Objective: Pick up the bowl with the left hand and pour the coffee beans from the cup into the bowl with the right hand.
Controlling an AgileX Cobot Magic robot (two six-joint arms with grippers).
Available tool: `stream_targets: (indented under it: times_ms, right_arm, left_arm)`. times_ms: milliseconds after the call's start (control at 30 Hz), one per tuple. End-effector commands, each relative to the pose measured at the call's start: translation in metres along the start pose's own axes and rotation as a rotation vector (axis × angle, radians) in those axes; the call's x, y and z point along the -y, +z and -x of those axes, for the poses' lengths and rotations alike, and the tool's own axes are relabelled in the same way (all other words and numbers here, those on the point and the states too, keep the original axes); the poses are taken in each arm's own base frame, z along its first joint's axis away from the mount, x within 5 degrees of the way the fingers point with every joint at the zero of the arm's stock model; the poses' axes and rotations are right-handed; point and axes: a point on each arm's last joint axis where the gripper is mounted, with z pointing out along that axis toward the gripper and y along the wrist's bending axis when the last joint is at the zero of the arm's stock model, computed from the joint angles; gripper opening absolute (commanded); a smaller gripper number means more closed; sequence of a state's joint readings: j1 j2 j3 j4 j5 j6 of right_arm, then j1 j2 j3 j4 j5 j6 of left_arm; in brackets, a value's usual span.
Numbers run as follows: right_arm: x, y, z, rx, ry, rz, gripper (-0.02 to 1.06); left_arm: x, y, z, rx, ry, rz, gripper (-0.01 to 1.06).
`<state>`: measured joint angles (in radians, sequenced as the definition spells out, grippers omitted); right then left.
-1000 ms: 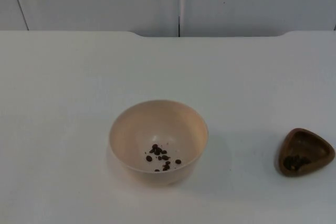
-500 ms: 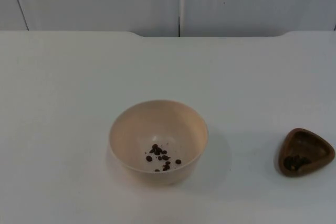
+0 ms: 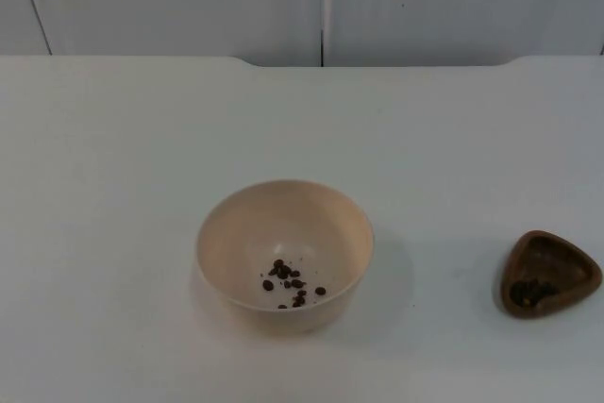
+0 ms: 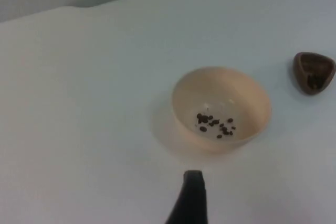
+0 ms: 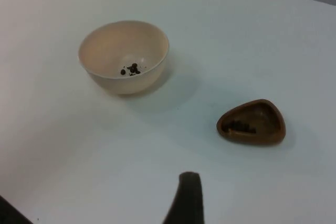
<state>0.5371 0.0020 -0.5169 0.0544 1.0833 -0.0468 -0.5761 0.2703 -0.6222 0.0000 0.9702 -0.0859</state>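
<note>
Both claws hang above the table and hold nothing: the left gripper (image 4: 192,203) looks down on the bowl (image 3: 284,254), the right gripper (image 5: 185,199) on the cup (image 3: 549,274). How far their fingers are open I cannot tell. I think neither arm is yet over the thing it must take. The bowl stands near the table's (image 3: 113,158) front edge, with a few coffee beans (image 3: 290,283) inside; the brown cup, near the front right corner, holds more. Behind, a grey partition wall (image 3: 170,2) closes the table.
</note>
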Motion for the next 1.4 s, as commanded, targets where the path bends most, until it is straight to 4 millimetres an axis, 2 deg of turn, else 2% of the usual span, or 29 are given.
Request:
stream_targets:
  times_ms: [0,267,500,1367]
  right_arm:
    - [0.0,0.0,0.0,0.005,-0.009,-0.001,0.68]
    - [0.0,0.0,0.0,0.005,-0.009,-0.001,0.68]
    - [0.0,0.0,0.0,0.005,-0.01,-0.003,0.68]
    - [0.0,0.0,0.0,0.005,-0.009,-0.001,0.68]
  left_arm:
    - [-0.001,0.002,-0.013,-0.012,0.004,-0.003,0.71]
    - [-0.004,-0.02,-0.042,0.155,0.008,-0.01,0.71]
    - [-0.007,-0.012,-0.056,0.035,0.011,0.014,0.71]
    - [-0.007,-0.013,-0.055,0.041,0.02,0.023,0.71]
